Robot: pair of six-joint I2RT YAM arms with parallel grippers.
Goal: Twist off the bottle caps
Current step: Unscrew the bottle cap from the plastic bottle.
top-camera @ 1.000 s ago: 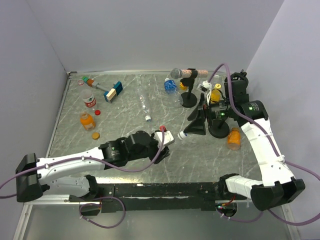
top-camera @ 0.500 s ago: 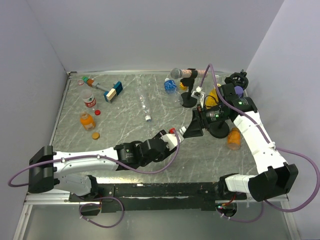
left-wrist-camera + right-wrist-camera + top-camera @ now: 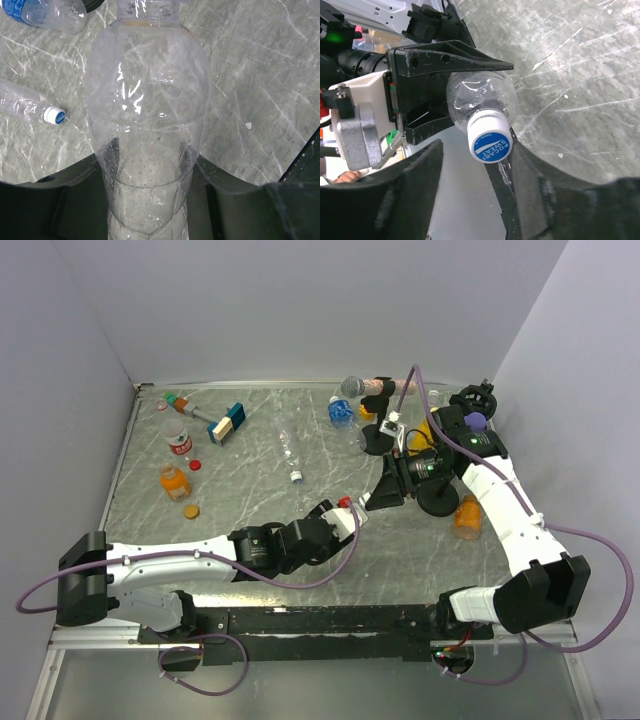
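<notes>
A black microphone base [image 3: 438, 502] and a squat orange bottle [image 3: 467, 517] crowd the right arm on the marbled grey desk [image 3: 260, 75]. A second clear bottle [image 3: 25, 107] lies nearby. The left claw [image 3: 149, 175], its arm stretched low, is clamped on a clear dimpled bottle [image 3: 147, 110] at mid-desk. The right claw [image 3: 476, 150], its arm folded back, flanks the ribbed white, blue-topped cap [image 3: 490, 141] with its fingers apart.

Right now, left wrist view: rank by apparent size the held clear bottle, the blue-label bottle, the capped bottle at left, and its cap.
1. held clear bottle: largest, though nearest the camera.
2-3. blue-label bottle and capped bottle: both cropped by the frame, so unranked.
4. white cap: smallest.
</notes>
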